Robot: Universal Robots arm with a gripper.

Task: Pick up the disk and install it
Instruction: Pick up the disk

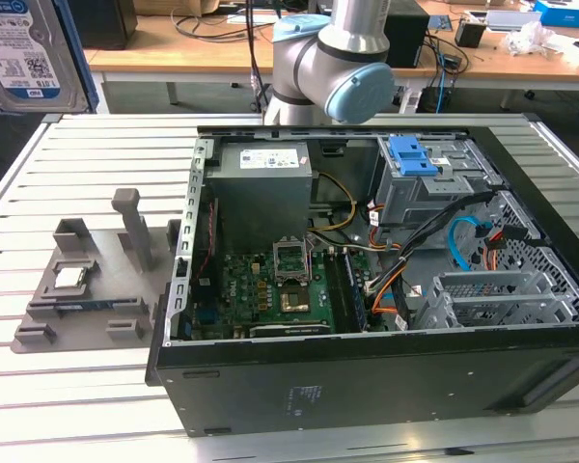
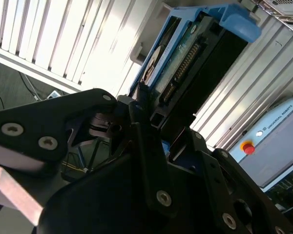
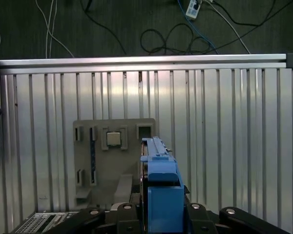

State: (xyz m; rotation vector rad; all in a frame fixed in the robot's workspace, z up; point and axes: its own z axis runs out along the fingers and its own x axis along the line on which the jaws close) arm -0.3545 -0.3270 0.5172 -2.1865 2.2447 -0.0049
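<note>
The disk (image 1: 24,48) is a silver drive with a white-and-blue label, and it hangs high at the exterior view's upper left. In both wrist views my gripper (image 2: 154,122) is shut on it. Its black fingers (image 2: 141,146) clamp the end of the disk (image 2: 195,53) by its blue rails. The first wrist view looks down past the disk's blue edge (image 3: 158,165), held edge-on in the gripper (image 3: 161,217). Below it lie the slatted table and a grey fixture (image 3: 100,170). The open computer case (image 1: 367,376) lies on the table at the exterior view's right.
The grey fixture (image 1: 48,309) holds a small square processor chip (image 1: 70,278) and upright posts (image 1: 130,227). A grey drive cage with a blue latch (image 1: 413,157) sits at the case's far corner. The arm's joint (image 1: 333,63) stands behind the case. Cables run across the floor (image 3: 171,36).
</note>
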